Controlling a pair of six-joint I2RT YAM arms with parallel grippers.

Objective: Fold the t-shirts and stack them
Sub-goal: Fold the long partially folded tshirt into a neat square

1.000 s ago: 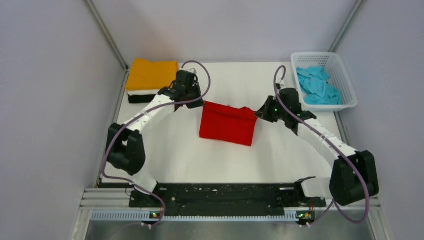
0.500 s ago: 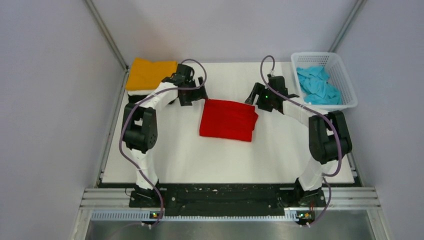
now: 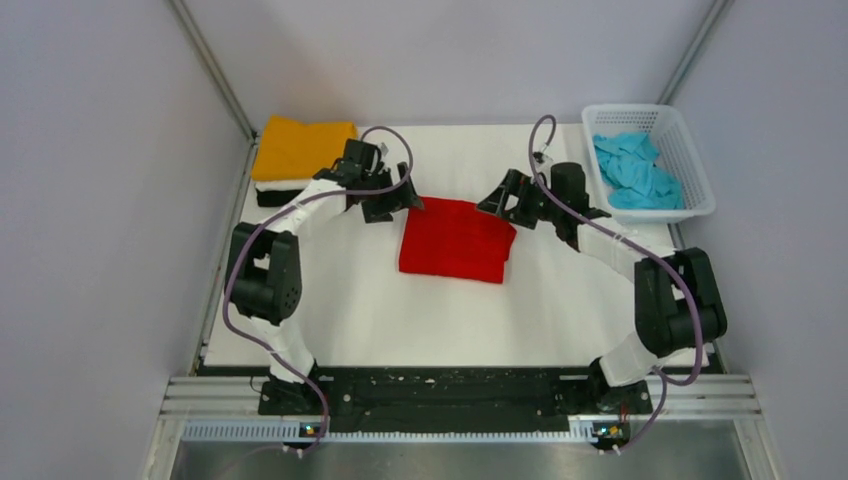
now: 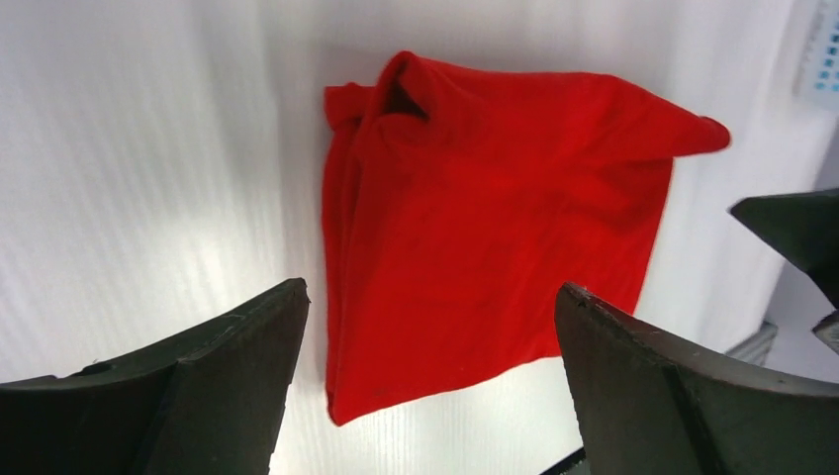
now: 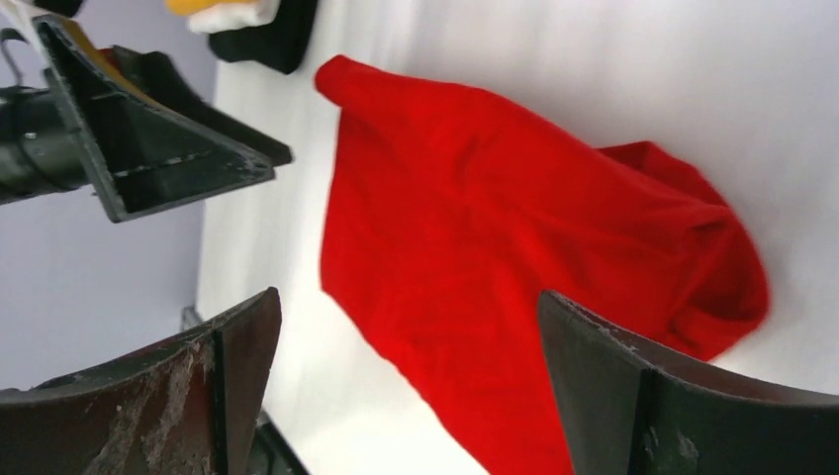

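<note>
Grey walls close in a white table (image 3: 400,320), and the red t-shirt (image 3: 455,240) lies near its middle, a little toward the far edge, folded into a rough rectangle. The left gripper (image 3: 393,205) hovers just beside the shirt's far left corner and the right gripper (image 3: 503,206) just beside its far right corner. Both wrist views show the fingers spread wide with nothing between them, so neither grips the cloth.

At the far left corner sits a stack: the orange-yellow t-shirt (image 3: 300,147) on top, the white t-shirt (image 3: 272,185) under it and the black t-shirt (image 3: 280,198) at the bottom. At the far right corner the basket (image 3: 697,165) holds the light blue t-shirt (image 3: 635,170), crumpled and unfolded.

The step in hand seems to be the end of the red shirt's fold, before it goes onto the stack. In the left wrist view one corner gapes open and another pokes out in a point, though the angle makes it hard to say how loose the layers are. The next move probably calls for both grippers to pinch through all layers at opposite edges, then lift together so the fold holds. They would then set it squarely on the orange-yellow shirt.
</note>
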